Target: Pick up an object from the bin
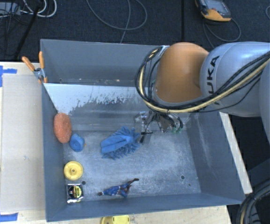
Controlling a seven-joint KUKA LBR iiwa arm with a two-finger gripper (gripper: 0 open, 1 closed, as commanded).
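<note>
My gripper hangs under the orange-covered wrist in the middle of the bin, its dark fingertips right at the right end of a blue bristly brush. The brush lies flat on the bin floor, slanting up to the right. Whether a finger touches it I cannot tell.
Along the left wall lie an orange oval sponge, a small blue cylinder, a yellow round wheel and a black-and-yellow tape measure. A small blue-and-dark tool lies near the front wall. The arm enters from the right.
</note>
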